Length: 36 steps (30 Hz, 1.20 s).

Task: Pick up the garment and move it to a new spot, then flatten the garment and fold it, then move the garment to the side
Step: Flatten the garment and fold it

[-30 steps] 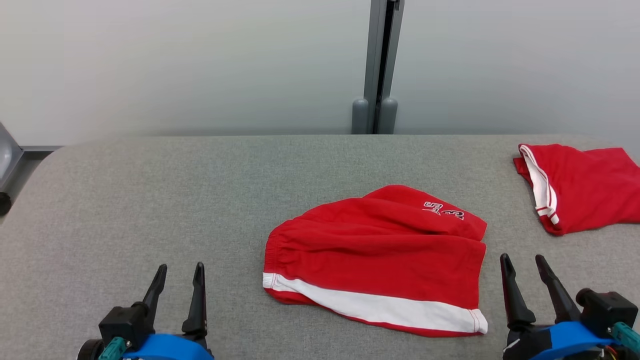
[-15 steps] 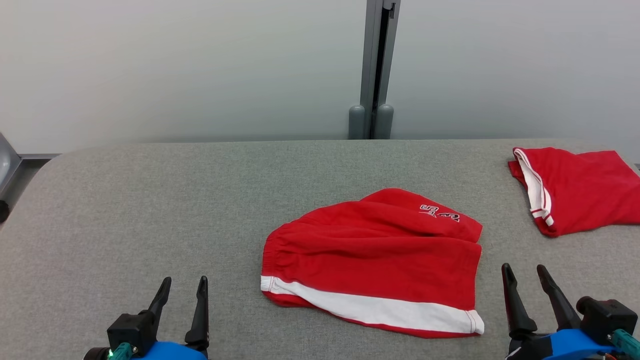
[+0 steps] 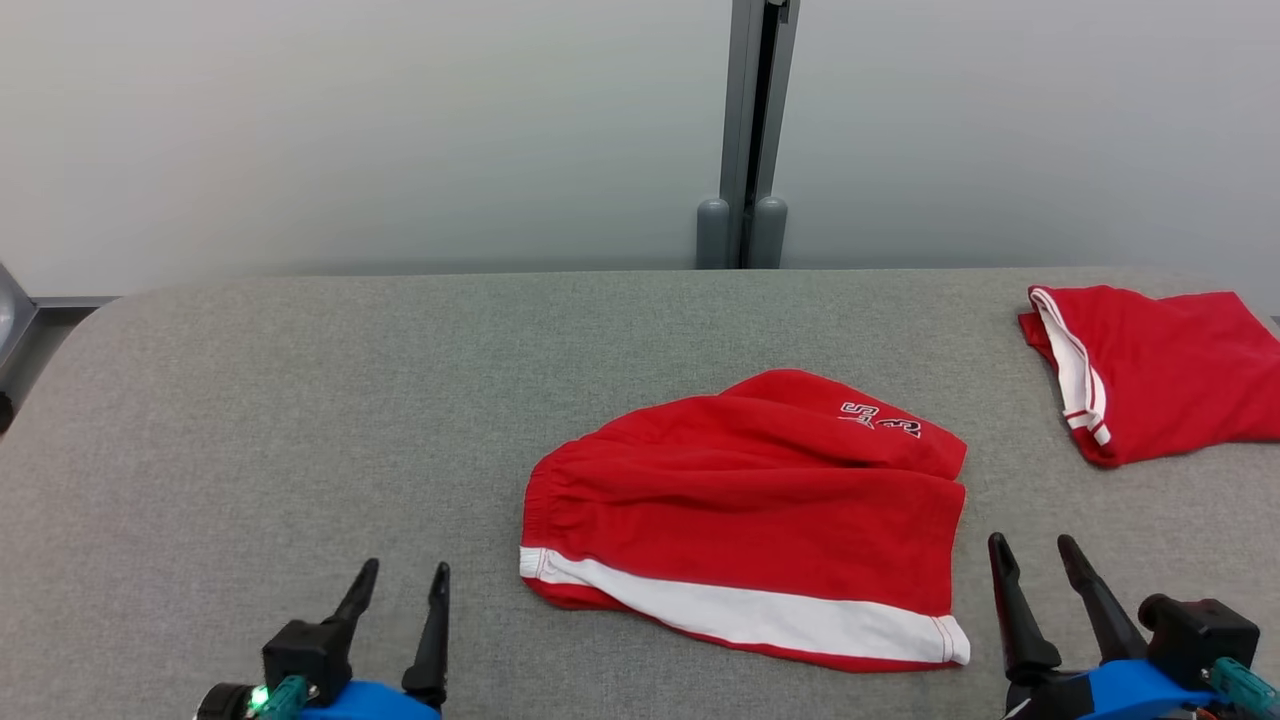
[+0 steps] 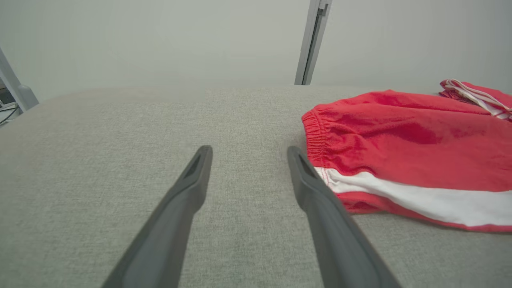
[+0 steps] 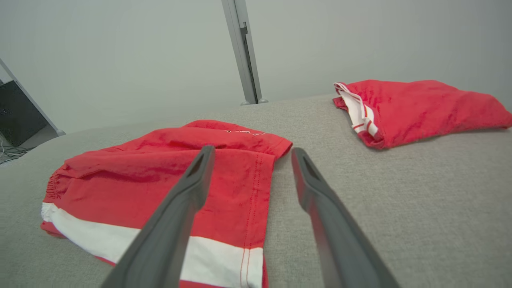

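The garment (image 3: 750,515), a pair of red shorts with a white side stripe and white lettering, lies folded in half at the middle of the grey table (image 3: 300,400). Its elastic waistband faces left (image 4: 316,136). My left gripper (image 3: 405,577) stands open at the lower left, a short way left of the waistband, holding nothing (image 4: 248,154). My right gripper (image 3: 1030,548) is open at the lower right, just beside the leg hem (image 5: 252,154). The right wrist view has the shorts (image 5: 160,176) below and left of its fingers.
A second red garment (image 3: 1160,365) with white trim lies at the table's far right (image 5: 416,108). A grey vertical post (image 3: 748,130) stands behind the table against a pale wall. The table's left half is bare fabric.
My left gripper has shifted right, toward the shorts, and lower in view. The right gripper has dropped slightly. The camera wobbled a little; both garments lie as before.
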Motion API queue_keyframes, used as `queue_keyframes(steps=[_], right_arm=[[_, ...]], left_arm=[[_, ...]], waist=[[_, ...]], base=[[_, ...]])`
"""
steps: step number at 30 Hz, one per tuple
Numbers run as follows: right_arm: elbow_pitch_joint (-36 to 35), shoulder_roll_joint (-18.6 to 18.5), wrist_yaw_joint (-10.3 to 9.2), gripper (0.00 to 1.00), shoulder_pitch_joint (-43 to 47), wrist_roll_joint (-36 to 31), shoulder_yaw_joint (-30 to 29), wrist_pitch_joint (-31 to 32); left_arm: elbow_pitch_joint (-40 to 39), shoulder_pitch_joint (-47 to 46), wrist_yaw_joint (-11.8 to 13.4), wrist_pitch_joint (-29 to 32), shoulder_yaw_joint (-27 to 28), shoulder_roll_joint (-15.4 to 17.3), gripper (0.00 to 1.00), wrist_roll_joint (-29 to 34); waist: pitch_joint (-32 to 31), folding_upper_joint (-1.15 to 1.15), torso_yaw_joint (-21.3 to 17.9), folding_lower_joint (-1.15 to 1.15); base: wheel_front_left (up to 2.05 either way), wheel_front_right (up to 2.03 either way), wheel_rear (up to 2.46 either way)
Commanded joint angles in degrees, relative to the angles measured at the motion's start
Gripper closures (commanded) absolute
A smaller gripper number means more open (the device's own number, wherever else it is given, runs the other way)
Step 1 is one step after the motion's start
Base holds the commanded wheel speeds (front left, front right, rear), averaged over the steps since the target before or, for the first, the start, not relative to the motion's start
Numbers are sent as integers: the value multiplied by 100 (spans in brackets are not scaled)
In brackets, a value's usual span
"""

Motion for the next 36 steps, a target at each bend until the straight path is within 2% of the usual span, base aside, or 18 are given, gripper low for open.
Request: queue_keyframes(steps=[1, 13, 17, 20, 21, 22, 23, 36], right_arm=[[9, -13, 1, 0, -28, 91, 41, 52], [141, -11, 1, 0, -115, 235, 414, 488], [180, -14, 1, 0, -216, 244, 483, 539], [259, -13, 1, 0, -259, 176, 511, 615], [267, -12, 1, 0, -272, 163, 541, 641], [271, -12, 1, 0, -289, 171, 582, 685], [291, -13, 1, 0, -295, 154, 593, 719], [603, -13, 1, 0, -346, 186, 839, 1294]], left_arm=[[71, -172, -47, 33, -85, -50, 0, 59], [1282, -1165, -350, 461, -744, -416, 0, 61], [1704, -1467, -392, 519, -844, -481, 0, -25], [2050, -1629, -311, 579, -778, -518, 0, -102], [2140, -1674, -317, 563, -772, -517, 23, -112], [2215, -1729, -325, 512, -770, -524, 74, -117], [2285, -1764, -338, 484, -778, -547, 100, -147], [2698, -1896, -412, 188, -996, -738, 100, -335]], waist=[[12, 0, 3, 0], [347, 0, -142, 0], [528, 0, -233, 0], [648, 0, -300, 0], [680, 0, -320, 0], [716, 0, -339, 0], [741, 0, -350, 0], [899, 0, -270, 0]], base=[[0, 0, 0], [0, 0, 0], [0, 0, 0], [0, 0, 0], [0, 0, 0], [0, 0, 0], [0, 0, 0], [0, 0, 0]])
